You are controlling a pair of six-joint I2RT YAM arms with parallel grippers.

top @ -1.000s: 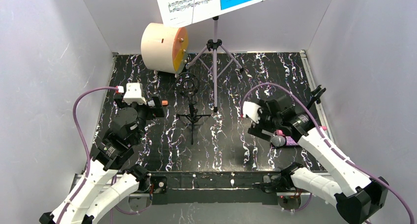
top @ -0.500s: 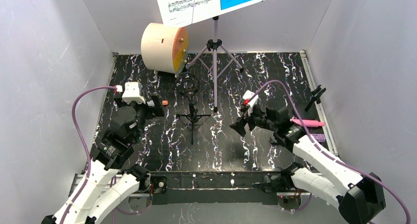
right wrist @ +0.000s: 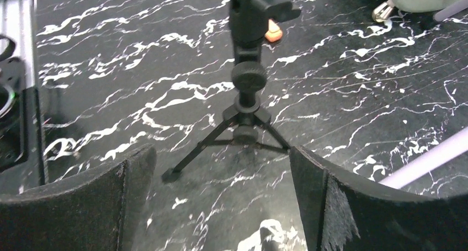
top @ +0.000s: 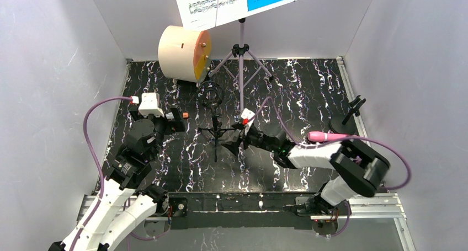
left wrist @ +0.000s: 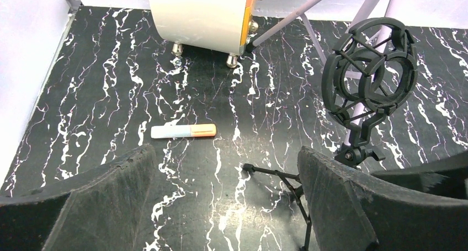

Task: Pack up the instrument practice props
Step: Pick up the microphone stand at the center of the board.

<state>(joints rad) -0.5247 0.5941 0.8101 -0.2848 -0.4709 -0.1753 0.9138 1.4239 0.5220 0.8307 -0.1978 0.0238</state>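
A black, white-veined tabletop (top: 309, 91) is enclosed by pale walls (top: 55, 69) on three sides. At centre, a thin black mic tripod (top: 215, 131) is framed by the right gripper (right wrist: 221, 151), its fingers spread wide with nothing held. The left gripper (left wrist: 227, 168) is likewise spread wide and empty, near an orange marker (left wrist: 183, 131). Behind, a cream drum (top: 182, 52) is set beside the lilac music rack (top: 241, 91), which bears sheet-music pages (top: 221, 3). A pink microphone (top: 325, 135) and a round-based stand (top: 353, 108) are seen near the right-edge rail (top: 345, 80), with open marble left at the far right corner.
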